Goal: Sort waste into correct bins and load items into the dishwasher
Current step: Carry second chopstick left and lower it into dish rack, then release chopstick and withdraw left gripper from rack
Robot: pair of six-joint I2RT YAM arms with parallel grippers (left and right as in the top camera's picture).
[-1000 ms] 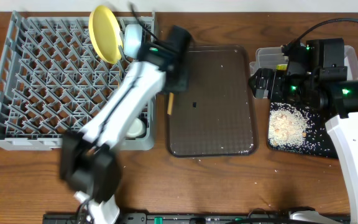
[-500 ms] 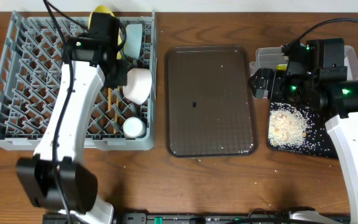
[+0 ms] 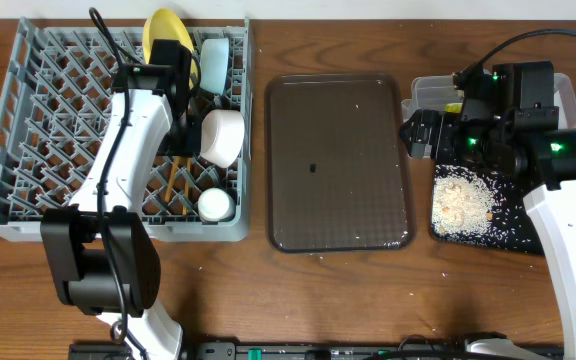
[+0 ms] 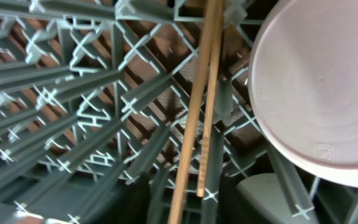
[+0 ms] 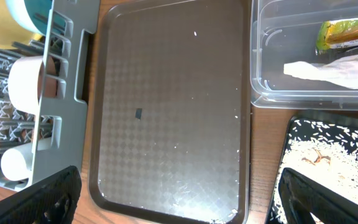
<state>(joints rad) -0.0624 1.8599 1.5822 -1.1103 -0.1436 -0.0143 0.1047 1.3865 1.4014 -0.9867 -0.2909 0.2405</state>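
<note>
Two wooden chopsticks [image 4: 194,124] are lying side by side on the large square grey plastic dish rack [image 3: 28,150], just beside the round white bowl [image 4: 316,93]. The left gripper [image 3: 178,135] is apparently hovering over them, its jaws partly open. The right gripper [image 5: 182,202] is hanging by the dark brown serving tray [image 5: 166,93], jaws spread wide and holding nothing.

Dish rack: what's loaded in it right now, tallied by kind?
Plates: 1, the yellow plate
Bowls: 2, the light blue bowl and the white bowl
Cups: 1, the pale cup
Chopsticks: 2
Total: 6
</note>
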